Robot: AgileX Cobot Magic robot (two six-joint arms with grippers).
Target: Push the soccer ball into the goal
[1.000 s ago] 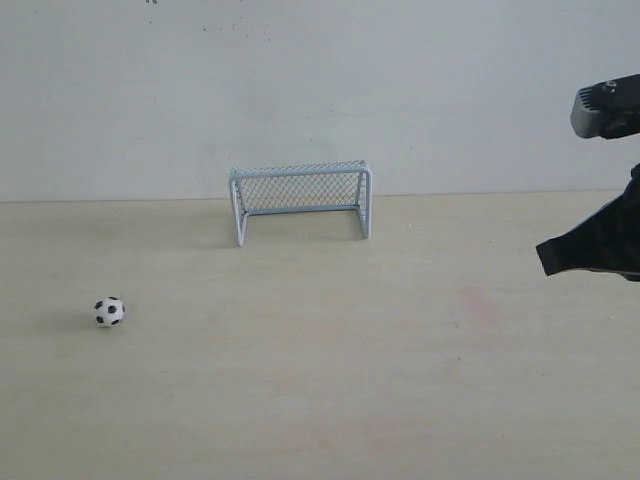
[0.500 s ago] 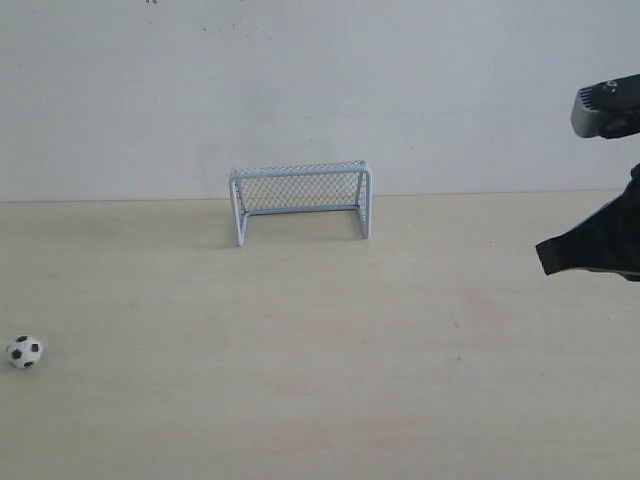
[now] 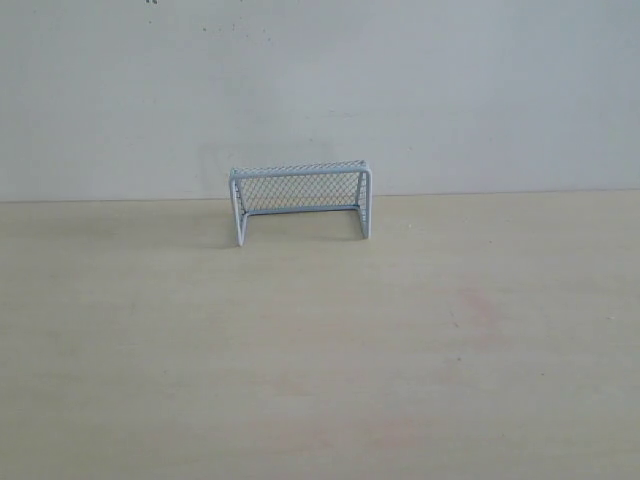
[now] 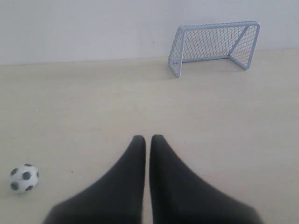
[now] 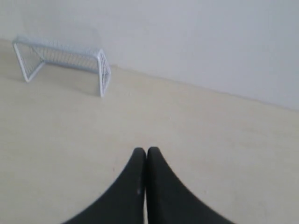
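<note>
The pale blue-white goal [image 3: 301,201] stands at the back of the table against the wall, its mouth facing forward. It also shows in the left wrist view as the goal [image 4: 214,45] and in the right wrist view as the goal [image 5: 63,60]. The soccer ball [image 4: 24,178] lies on the table only in the left wrist view, off to one side of my left gripper [image 4: 148,138] and well apart from it. The exterior view shows neither the ball nor any arm. My left gripper is shut and holds nothing. My right gripper [image 5: 146,150] is shut too, over bare table.
The pale wooden table [image 3: 320,340] runs back to a white wall [image 3: 320,90]. A faint reddish stain [image 3: 478,303] marks the tabletop right of the middle.
The ball rolled left and toward the front, and has now left the exterior view. The right arm, seen at the right edge before, has also gone from that view.
</note>
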